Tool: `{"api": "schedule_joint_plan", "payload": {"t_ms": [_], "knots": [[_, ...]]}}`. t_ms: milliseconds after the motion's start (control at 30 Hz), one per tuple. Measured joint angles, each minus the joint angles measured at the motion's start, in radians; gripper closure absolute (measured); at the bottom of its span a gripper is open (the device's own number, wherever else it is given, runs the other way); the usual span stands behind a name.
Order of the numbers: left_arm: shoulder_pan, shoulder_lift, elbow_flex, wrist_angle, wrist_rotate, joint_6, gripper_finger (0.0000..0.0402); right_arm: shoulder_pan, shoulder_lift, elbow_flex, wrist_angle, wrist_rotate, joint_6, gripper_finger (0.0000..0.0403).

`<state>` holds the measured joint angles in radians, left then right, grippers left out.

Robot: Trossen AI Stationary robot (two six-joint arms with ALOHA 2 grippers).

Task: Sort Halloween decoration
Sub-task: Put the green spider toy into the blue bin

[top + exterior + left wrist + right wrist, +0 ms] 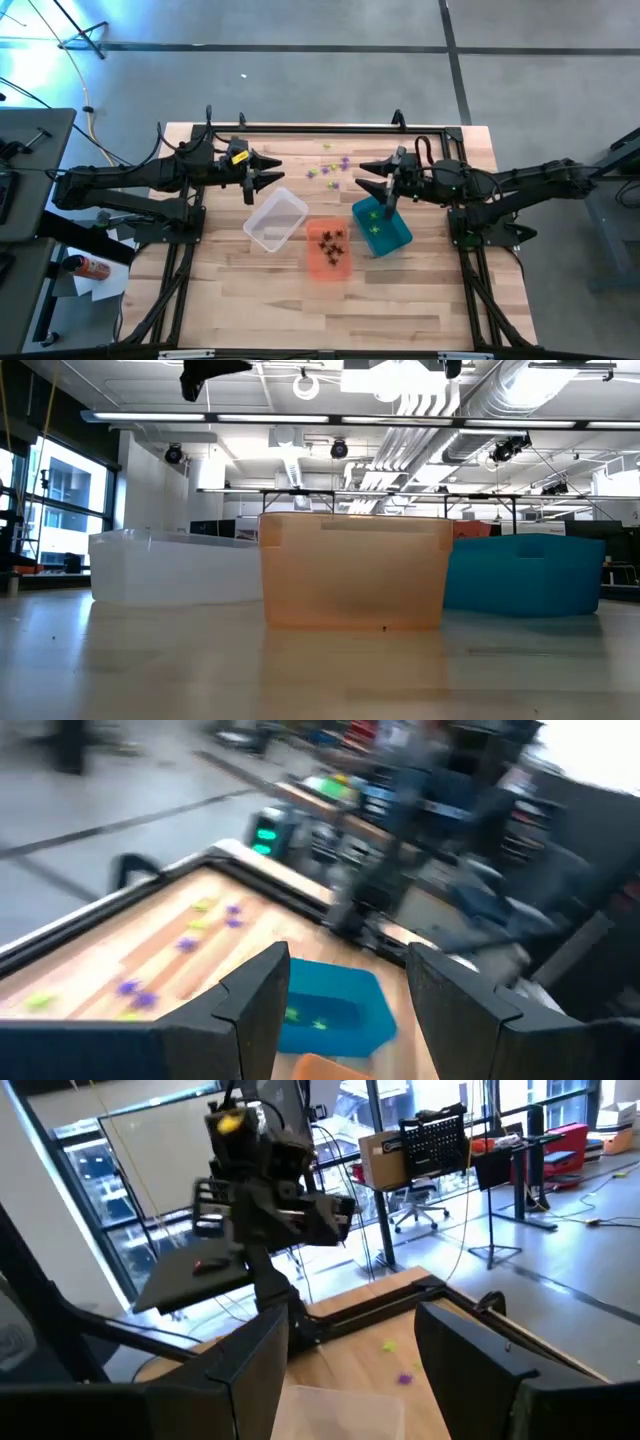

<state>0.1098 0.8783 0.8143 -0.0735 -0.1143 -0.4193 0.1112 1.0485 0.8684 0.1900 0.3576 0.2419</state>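
Several loose purple and green Halloween decorations (pixel 330 168) lie on the wooden table near its far edge. Black ones lie inside the orange bin (pixel 328 250), and green ones (pixel 305 1018) inside the teal bin (pixel 381 226). The clear bin (pixel 275 220) stands left of the orange one. My left gripper (pixel 268 171) hovers open above the table, over the clear bin's far side. My right gripper (pixel 372 176) hovers open above the teal bin's far end. The two point level toward each other, and neither has anything between its fingers (pixel 255 1005) (pixel 255 1370).
The three bins stand in a row mid-table, seen side by side in the low view: clear (pixel 170 565), orange (pixel 355 570), teal (pixel 525 575). A black frame rail (pixel 320 128) runs along the table's far edge. Bare wood lies toward the near edge.
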Motion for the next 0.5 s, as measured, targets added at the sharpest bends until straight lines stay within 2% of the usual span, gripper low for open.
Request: {"api": "schedule_joint_plan", "payload": {"t_ms": [133,200,300,400,500], "knots": [[0.001,0.012,0.006,-0.177,-0.268,-0.201,0.0219,0.000,0.000,0.000,-0.008,0.005,0.005,0.0188],[0.004,0.019,-0.003,-0.349,-0.329,-0.285,0.0227,0.000,0.000,0.000,-0.013,0.008,0.025,0.0188],[0.007,0.035,-0.085,-0.546,-0.382,-0.530,0.0238,0.000,0.000,0.001,-0.015,0.008,0.048,0.0188],[0.012,0.033,-0.204,-0.554,-0.389,-0.761,0.0248,0.000,0.000,0.002,-0.031,0.008,0.049,0.0188],[0.063,0.031,-0.305,-0.563,-0.364,-0.866,0.0258,0.000,0.000,0.002,-0.036,0.030,0.046,0.0188]]}}
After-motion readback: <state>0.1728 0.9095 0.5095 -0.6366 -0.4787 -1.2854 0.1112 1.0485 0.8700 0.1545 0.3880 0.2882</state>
